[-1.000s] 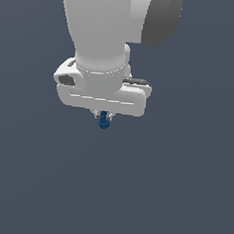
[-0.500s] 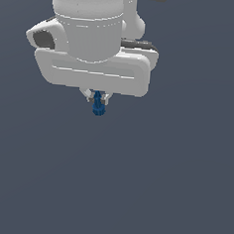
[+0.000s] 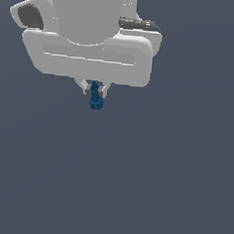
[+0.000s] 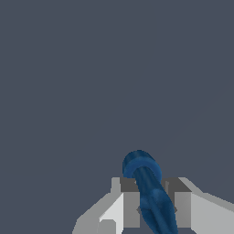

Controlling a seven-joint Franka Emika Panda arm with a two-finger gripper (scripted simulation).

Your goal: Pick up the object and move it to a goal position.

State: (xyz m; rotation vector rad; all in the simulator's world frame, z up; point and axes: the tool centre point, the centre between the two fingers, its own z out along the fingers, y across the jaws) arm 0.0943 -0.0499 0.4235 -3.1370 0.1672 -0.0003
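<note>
The object [image 3: 94, 98] is a tiny dark blue knobbly elongated piece. It hangs upright between the short fingers of my white gripper [image 3: 95, 93], its wider end sticking out below them. The gripper is shut on it and holds it in the air, in the upper part of the exterior view. In the wrist view the object [image 4: 148, 191] runs out from between the two grey fingertips of the gripper [image 4: 152, 208], with its rounded end furthest from them. No goal marker shows in either view.
The big white hand and arm [image 3: 91, 32] fill the top of the exterior view. Behind and below is only a plain dark grey-blue surface [image 3: 134, 180].
The arm with the blue object has grown larger in the exterior view and shifted slightly to that view's left, so it has come closer to the camera. The grip is unchanged.
</note>
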